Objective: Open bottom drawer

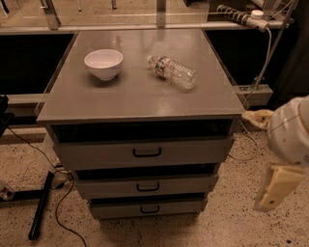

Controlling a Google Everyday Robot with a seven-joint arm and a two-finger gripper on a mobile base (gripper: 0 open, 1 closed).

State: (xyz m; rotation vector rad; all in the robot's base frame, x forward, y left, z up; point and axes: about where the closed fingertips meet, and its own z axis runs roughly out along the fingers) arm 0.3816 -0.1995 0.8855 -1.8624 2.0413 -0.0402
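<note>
The bottom drawer [147,208] is the lowest and narrowest grey front of the cabinet, with a small black bar handle [149,209]. It sits set back under the mid-sized drawer [145,185] and the widest top drawer [145,152]. My gripper [273,188], a cream-coloured part hanging below the white rounded arm housing [292,130], is at the right edge of the view. It is well to the right of the cabinet, a little above the height of its top, and touches nothing.
On the grey cabinet top [135,96] stand a white bowl [103,63] and a clear plastic bottle [172,72] lying on its side. A black bar [41,205] and cables lie on the speckled floor at the left. A power strip [241,14] is at the back right.
</note>
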